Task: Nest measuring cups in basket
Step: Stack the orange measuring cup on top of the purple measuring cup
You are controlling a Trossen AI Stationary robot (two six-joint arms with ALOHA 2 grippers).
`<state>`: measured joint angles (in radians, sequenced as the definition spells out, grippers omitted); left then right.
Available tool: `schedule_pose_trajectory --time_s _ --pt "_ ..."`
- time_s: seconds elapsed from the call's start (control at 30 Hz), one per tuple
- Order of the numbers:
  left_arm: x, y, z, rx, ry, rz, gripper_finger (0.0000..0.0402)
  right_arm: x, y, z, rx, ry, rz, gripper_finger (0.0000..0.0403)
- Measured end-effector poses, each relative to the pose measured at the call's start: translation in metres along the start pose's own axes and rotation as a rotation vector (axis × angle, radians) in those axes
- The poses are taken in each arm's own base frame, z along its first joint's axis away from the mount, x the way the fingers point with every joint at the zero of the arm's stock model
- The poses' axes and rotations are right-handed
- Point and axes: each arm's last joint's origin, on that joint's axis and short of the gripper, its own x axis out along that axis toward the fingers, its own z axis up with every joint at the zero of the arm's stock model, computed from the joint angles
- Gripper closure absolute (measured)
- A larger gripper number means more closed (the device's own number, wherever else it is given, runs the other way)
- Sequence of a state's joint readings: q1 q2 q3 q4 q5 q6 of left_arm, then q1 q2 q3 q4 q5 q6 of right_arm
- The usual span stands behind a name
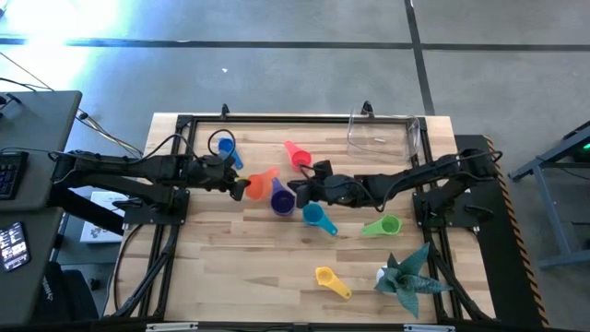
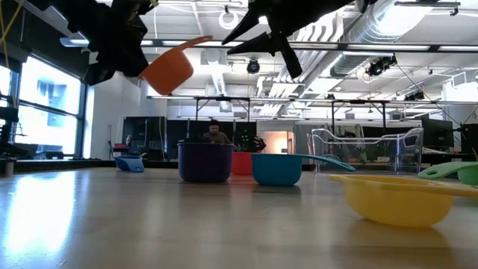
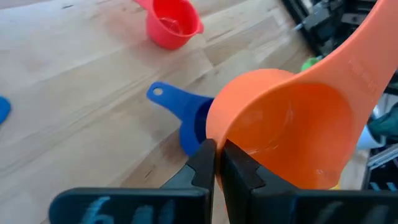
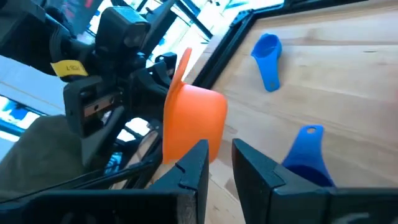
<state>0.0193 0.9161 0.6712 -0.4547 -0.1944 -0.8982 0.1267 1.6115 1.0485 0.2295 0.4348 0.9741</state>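
Observation:
My left gripper point(image 1: 241, 186) is shut on the orange measuring cup point(image 1: 262, 183) and holds it above the table's middle. Under and just beyond it the purple cup point(image 1: 281, 200) stands on its base. My right gripper point(image 1: 297, 193) hovers close on the orange cup's right. Its fingers point(image 4: 200, 163) stand a narrow gap apart with nothing between them. Resting on the wood are the red cup point(image 1: 297, 154), blue cup point(image 1: 224, 147), teal cup point(image 1: 318, 218), green cup point(image 1: 383, 225) and yellow cup point(image 1: 332, 279). The clear basket point(image 1: 383, 135) stands at the far right. My left gripper pinches the orange cup's bowl wall at the rim point(image 3: 215, 138), on the side away from the handle, with one finger inside the bowl and one outside. The fingers come from the table's left, slanting down. The cup hangs clear of the table, tilted, and its handle point(image 2: 200, 42) slants up toward my right gripper.
A black metal frame point(image 1: 184, 124) runs around the work area. A teal spiky plant point(image 1: 406, 277) stands at the near right, beside the yellow cup. Bare wood lies along the near left of the table.

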Motion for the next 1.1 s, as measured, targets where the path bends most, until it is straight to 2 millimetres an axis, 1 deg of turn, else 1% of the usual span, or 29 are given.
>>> schedule_pose_trajectory --time_s 0.2,0.53,0.63,0.87,1.0,1.1 --pt "0.000 -0.001 0.001 -0.008 -0.008 -0.010 0.0395 0.004 -0.002 0.010 0.010 0.006 0.047 0.0340" --pt "0.000 -0.001 0.001 0.000 -0.007 -0.010 0.0395 0.009 -0.002 0.023 -0.043 0.003 0.136 0.0342" --pt "0.000 -0.001 0.001 -0.001 -0.008 -0.010 0.0395 0.010 -0.003 0.025 -0.042 0.007 0.139 0.0330" --pt "0.000 -0.001 0.001 -0.010 -0.008 -0.009 0.0395 0.010 -0.003 0.026 -0.050 -0.021 0.137 0.0278" --pt "0.000 -0.001 0.001 -0.017 -0.009 -0.008 0.0395 0.010 -0.002 0.027 -0.045 -0.035 0.143 0.0274" --pt "0.000 -0.001 0.001 -0.019 -0.020 0.001 0.0395 0.013 -0.003 0.025 -0.028 -0.047 0.134 0.0274"
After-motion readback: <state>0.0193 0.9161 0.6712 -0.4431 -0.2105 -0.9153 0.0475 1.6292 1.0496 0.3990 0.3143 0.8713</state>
